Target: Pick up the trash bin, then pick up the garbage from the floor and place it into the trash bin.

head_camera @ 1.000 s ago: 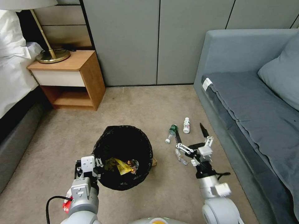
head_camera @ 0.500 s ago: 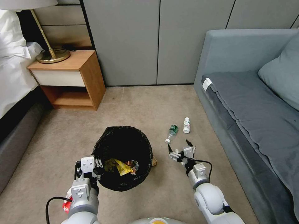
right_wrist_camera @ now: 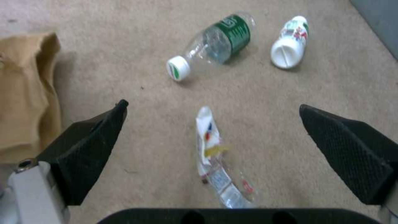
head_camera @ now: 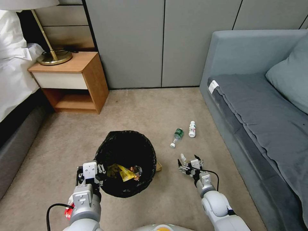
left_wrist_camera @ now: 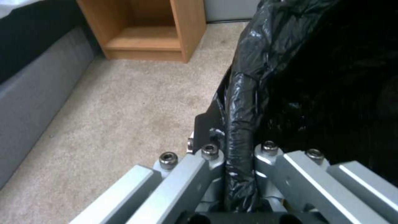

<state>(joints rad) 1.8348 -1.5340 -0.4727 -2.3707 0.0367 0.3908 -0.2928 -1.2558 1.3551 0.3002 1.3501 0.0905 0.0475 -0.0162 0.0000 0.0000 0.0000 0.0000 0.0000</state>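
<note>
The trash bin (head_camera: 126, 189), lined with a black bag, hangs tilted in front of me. My left gripper (head_camera: 92, 175) is shut on its rim (left_wrist_camera: 240, 105), which is pinched between the fingers in the left wrist view. A yellow wrapper (head_camera: 124, 172) lies inside. My right gripper (head_camera: 190, 164) hovers low over the carpet, open, with its fingers (right_wrist_camera: 91, 146) on either side of a clear red-white packet (right_wrist_camera: 209, 140) but not touching it. Beyond it lie a green-labelled bottle (right_wrist_camera: 219, 42) and a small white bottle (right_wrist_camera: 290, 43).
A brown paper bag (right_wrist_camera: 25, 93) lies on the carpet between the bin and my right gripper. A grey sofa (head_camera: 256, 106) runs along the right. A wooden nightstand (head_camera: 73, 80) and a bed (head_camera: 12, 73) stand at the left, with open carpet between.
My right gripper has dropped toward the floor and pulled back toward me, from near the bottles to over the red-white packet. The left gripper and the bin are unchanged.
</note>
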